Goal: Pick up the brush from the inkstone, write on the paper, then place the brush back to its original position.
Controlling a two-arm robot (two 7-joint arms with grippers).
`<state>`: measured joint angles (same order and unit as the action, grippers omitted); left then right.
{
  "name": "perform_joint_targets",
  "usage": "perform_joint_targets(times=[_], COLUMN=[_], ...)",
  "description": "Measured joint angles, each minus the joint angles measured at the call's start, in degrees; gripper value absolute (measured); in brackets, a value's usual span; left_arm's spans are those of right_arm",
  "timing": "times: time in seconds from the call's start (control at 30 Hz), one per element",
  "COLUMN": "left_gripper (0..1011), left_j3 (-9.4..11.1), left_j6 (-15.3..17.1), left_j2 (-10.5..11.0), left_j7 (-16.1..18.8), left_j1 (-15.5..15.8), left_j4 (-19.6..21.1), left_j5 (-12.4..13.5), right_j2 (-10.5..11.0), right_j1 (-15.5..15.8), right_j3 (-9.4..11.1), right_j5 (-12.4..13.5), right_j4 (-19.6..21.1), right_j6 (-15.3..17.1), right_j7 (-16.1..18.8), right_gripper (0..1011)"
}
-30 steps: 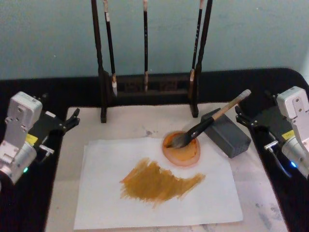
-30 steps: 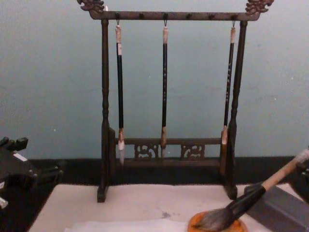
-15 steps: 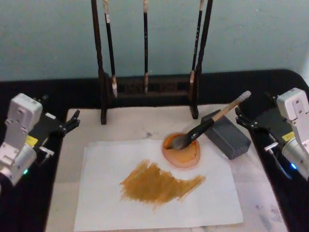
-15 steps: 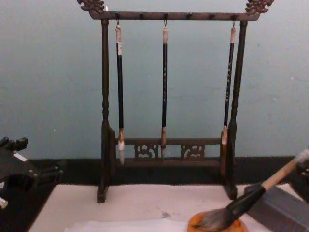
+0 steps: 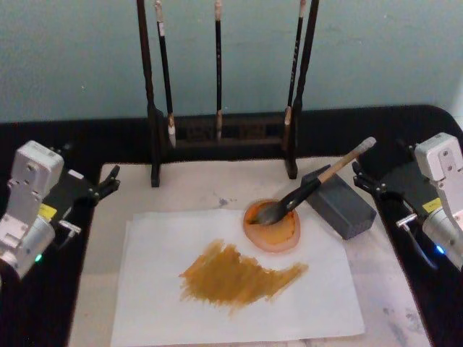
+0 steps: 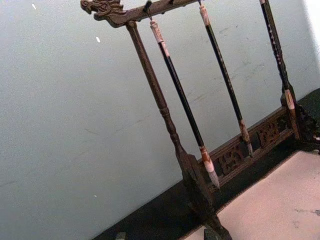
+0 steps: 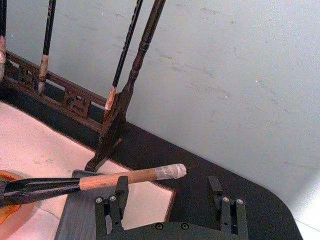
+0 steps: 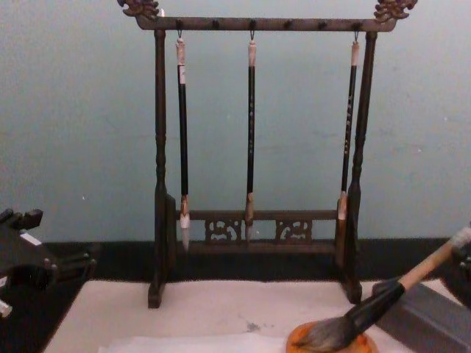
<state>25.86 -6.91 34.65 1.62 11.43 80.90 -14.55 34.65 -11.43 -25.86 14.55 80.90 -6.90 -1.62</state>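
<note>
Our left gripper (image 5: 113,181) and right gripper (image 7: 168,184) hold fingers apart; the brush (image 5: 307,189) covers part of the dish (image 5: 279,237).

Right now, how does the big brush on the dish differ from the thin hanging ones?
The brush is thick with a pale wooden handle; the thin brushes are slim and dark. The brush lies tilted, bristles in the inkstone, handle on the grey block; the thin brushes hang upright from the rack. Both have pale ends.

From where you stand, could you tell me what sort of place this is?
Likely a calligraphy desk: a wooden rack of hanging brushes, the brush resting on the inkstone, and painted paper.
</note>
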Motion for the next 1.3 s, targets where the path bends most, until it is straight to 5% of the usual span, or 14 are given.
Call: perform_joint_targets(times=[1.3], left_gripper=[1009], left_j3=[0.0], left_j6=[0.0], left_j2=[0.0], left_j7=[0.0], left_j1=[0.0], left_j4=[0.0], left_j5=[0.0], right_j2=[0.0], right_j1=[0.0], right_j3=[0.0], right_j5=[0.0], right_j4=[0.0], right_j6=[0.0], right_j7=[0.0], right_gripper=[1000])
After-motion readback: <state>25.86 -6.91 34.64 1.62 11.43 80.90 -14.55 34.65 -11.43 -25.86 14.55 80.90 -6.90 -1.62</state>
